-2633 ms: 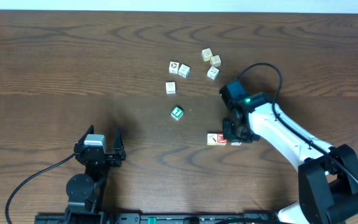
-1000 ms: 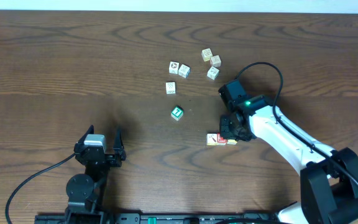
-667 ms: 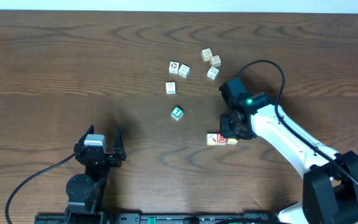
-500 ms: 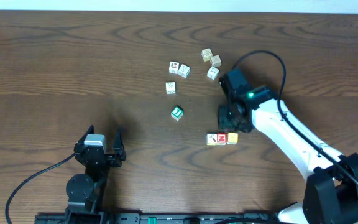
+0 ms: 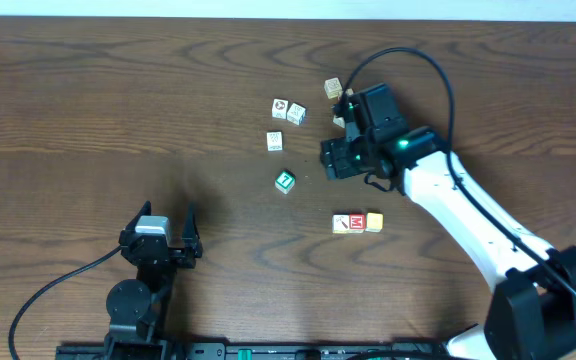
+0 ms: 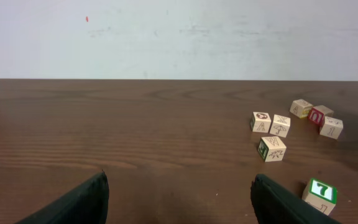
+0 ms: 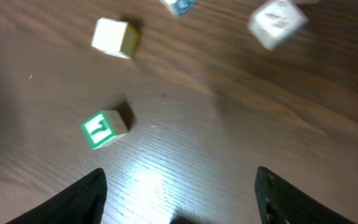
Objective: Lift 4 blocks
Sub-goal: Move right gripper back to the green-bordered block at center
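Ten blocks: all resting on the surface (image 5: 88, 100); none lifted. Clock directions are read on the overhead view, with 12 at the far edge.
Green block (image 5: 285, 181): alone near the middle of the surface, white 7 on its top face.
Row of three: at 4 o'clock from the green block, well apart from it. Pale yellow block (image 5: 339, 224), red block (image 5: 353, 223) and yellow block (image 5: 374, 222) touch side by side, running 9 to 3 o'clock.
Red block: white letter M facing up.
Pale yellow block: dark mark on top, too small to read.
Cream cubes (image 6: 280, 126): loose cluster at 12 to 1 o'clock from the green block. Six counted from the left wrist, one showing a red side. Overhead, some are hidden under the right arm.
Right arm (image 5: 458, 205): reaches in from the 4 o'clock corner toward the middle.
Right jaws: apart, nothing between them. Held above bare wood at 2 o'clock from the green block, between it and the cream cubes. From the right wrist, the green block (image 7: 104, 129) lies ahead of one finger (image 7: 73, 199), outside the gap.
Left arm (image 5: 143, 265): at the 7 o'clock edge, well apart from every block.
Left jaws: apart, nothing between them, pointing toward 12 o'clock.
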Controlling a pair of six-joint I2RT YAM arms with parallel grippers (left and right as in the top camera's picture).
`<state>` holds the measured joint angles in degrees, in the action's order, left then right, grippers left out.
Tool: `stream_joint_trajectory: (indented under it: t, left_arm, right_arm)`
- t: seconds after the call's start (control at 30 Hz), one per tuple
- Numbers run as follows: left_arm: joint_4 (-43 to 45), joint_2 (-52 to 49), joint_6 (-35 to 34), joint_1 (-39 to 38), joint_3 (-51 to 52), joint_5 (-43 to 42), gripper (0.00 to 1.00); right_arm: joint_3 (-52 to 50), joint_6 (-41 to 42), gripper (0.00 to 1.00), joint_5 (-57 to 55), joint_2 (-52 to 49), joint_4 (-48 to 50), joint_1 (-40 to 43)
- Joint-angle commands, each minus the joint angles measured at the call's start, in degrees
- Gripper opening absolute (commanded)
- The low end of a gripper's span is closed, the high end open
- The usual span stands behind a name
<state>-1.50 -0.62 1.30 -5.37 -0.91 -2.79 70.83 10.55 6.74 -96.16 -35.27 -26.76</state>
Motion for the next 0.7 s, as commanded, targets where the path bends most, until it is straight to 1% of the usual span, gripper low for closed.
stream_joint_trajectory:
  t: [0.0,0.13,0.4,0.47,0.67]
  left_arm:
    - [-2.54,0.24,-0.31,-0.11,0.68,0.90,0.73]
    - [-2.54,0.24,-0.31,-0.11,0.68,0.90,0.73]
    - [-2.54,0.24,-0.31,-0.11,0.68,0.90,0.73]
    - [-2.54,0.24,-0.28,-0.11,0.68,0.90,0.73]
    - [-2.54,0.24,-0.31,-0.11,0.68,0.90,0.73]
  right_arm:
    - [0.94,-6.40,0.76,2.54,-3.26,1.09,-2.16]
    - [1.07,-8.83,0.77,2.62,-5.86,2.51,-4.20]
    - [1.18,-10.27,0.78,2.64,-10.12,5.86,-7.85]
    - [1.18,-10.73,0.79,2.60,-10.86,6.47,-8.46]
    - [1.22,-11.52,0.79,2.56,-12.66,8.48,-8.96]
